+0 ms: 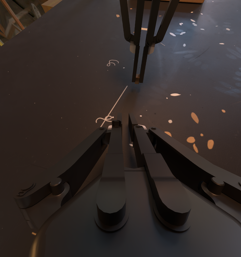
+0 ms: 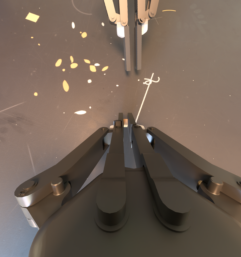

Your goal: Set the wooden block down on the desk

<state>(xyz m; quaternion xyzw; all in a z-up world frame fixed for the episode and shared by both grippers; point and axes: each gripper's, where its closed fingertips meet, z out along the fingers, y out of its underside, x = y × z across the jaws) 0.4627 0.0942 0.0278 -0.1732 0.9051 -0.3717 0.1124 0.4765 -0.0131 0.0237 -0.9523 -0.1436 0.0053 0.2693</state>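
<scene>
Desk [image 1: 61, 90] bare between grippers, passage open

Marks and clutter around the work area

A pale chalk line [image 1: 114, 105] crosses a scribble [image 1: 105, 118] (another scribble [image 1: 112, 62] beyond); wooden frames [image 1: 8, 23] stand far left.

The surface [image 1: 61, 90] looks like dark matt board, finely scratched, flecked with pale chipped spots and marked with thin chalky lines. Just above it, the wooden block [image 1: 137, 79] shows a light, dull tan face between dark, matt jaws. The right gripper [image 2: 125, 115] has satin grey links with brushed metal pins that catch the light; pale, smoother plastic-looking pieces sit at its finger bases. The left gripper [image 1: 125, 116] looks matt black.
</scene>
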